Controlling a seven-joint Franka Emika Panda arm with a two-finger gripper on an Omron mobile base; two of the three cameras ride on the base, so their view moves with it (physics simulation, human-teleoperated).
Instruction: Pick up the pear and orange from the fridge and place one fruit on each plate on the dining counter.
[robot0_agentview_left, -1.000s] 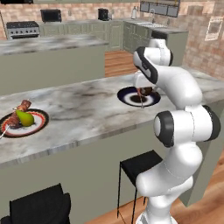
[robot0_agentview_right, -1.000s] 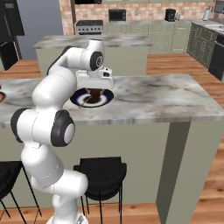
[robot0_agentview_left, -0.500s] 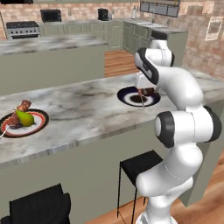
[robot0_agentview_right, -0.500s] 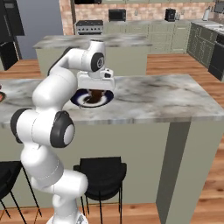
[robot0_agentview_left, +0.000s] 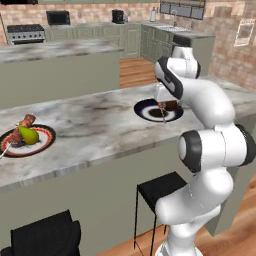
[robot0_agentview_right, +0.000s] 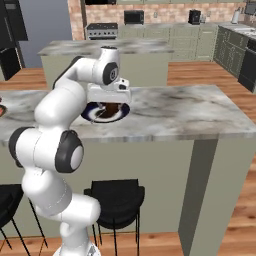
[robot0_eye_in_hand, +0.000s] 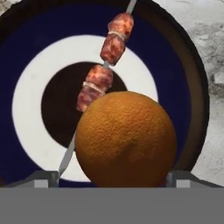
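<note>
The orange (robot0_eye_in_hand: 126, 138) rests on the navy-rimmed plate (robot0_eye_in_hand: 30, 57) beside its meat skewer (robot0_eye_in_hand: 105, 70). My gripper (robot0_eye_in_hand: 111, 177) hovers just above it, open, with the fingertips (robot0_eye_in_hand: 43, 178) spread to either side of the fruit. From the base, the gripper (robot0_agentview_left: 167, 102) is low over that plate (robot0_agentview_left: 149, 107) on the dining counter (robot0_agentview_left: 95, 122). The pear (robot0_agentview_left: 29, 135) lies on the red-rimmed plate (robot0_agentview_left: 42, 144) at the counter's left, next to a skewer. The black fridge (robot0_agentview_right: 9, 35) stands far off at the back left.
Black stools (robot0_agentview_left: 160, 190) (robot0_agentview_right: 117, 197) stand under the counter's near side. A second marble counter (robot0_agentview_left: 55, 52) runs behind, and beyond it are green cabinets with a stove (robot0_agentview_left: 27, 32). The counter's right end (robot0_agentview_right: 220, 120) is bare marble.
The jaws have spread wide and let go of the orange, which now sits on the navy plate. The arm has hardly moved.
</note>
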